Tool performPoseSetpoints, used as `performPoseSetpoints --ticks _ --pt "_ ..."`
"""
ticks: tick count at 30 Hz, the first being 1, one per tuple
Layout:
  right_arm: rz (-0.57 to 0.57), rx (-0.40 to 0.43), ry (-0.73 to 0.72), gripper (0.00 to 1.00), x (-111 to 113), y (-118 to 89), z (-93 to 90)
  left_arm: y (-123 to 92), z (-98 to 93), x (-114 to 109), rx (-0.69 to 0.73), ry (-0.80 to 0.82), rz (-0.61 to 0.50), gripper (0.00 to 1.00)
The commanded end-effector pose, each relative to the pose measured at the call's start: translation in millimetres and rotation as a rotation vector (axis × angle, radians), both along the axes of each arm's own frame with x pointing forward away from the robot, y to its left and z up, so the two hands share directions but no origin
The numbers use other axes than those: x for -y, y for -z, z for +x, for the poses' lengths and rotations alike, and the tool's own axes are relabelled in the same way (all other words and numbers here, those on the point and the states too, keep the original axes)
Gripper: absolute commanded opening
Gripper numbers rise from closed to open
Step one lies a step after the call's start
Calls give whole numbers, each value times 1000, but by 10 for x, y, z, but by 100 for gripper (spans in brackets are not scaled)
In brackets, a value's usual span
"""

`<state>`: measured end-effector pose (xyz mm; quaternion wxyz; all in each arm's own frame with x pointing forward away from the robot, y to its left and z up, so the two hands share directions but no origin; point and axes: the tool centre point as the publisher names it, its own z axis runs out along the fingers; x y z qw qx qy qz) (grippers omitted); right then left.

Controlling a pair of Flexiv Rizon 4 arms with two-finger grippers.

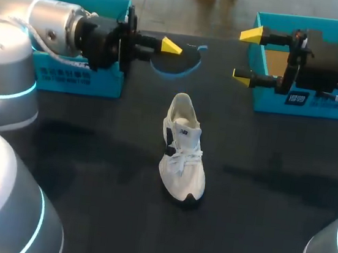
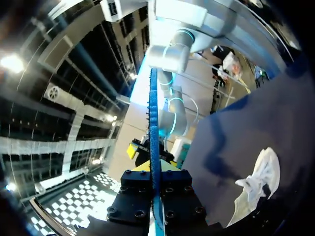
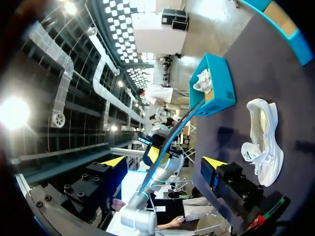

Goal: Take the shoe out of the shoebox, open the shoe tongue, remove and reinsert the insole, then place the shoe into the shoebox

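A white shoe (image 1: 183,148) with a black patch stands upright on the black table (image 1: 89,172), toe toward the front; it also shows in both wrist views (image 2: 258,182) (image 3: 263,140). My left gripper (image 1: 168,45) is shut on a dark insole (image 1: 178,61) with a blue rim, held in the air beyond the shoe's heel. Seen edge-on, the insole (image 2: 153,113) rises from between the left fingers (image 2: 153,169). My right gripper (image 1: 247,56) stands open to the insole's right, level with it and apart from it. In the right wrist view the insole (image 3: 170,140) lies ahead of the open right gripper (image 3: 165,162).
Two teal shoeboxes stand at the back: one at the left (image 1: 76,75) behind my left arm, one at the right (image 1: 271,99) behind my right gripper. The left box (image 3: 216,83) holds another white shoe (image 3: 203,81).
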<state>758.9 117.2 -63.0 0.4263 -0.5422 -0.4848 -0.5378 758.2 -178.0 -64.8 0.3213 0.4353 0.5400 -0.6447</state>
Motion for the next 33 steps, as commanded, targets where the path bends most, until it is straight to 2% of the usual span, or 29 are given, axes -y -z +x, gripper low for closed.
performPoseSetpoints --ticks 1,7,10,11,16,20,22,33 --pt "1 1 2 100 -14 9 -1 -21 65 -40 -219 48 5 0" --pt "1 1 2 100 -14 9 -1 15 77 -9 -559 21 58 0" --pt "1 1 2 100 -14 9 -1 31 77 15 -692 22 101 0" --pt "1 1 2 100 -14 9 -1 33 73 22 -697 25 97 0" --pt "1 1 2 100 -14 9 -1 -6 21 37 -946 9 182 0" --pt "1 1 2 100 -14 9 -1 -29 19 25 -1149 13 208 0" --pt "1 1 2 100 -14 9 -1 -50 28 8 -1189 5 185 0" --pt "1 1 2 100 -14 9 -1 -50 28 8 -1189 5 185 0"
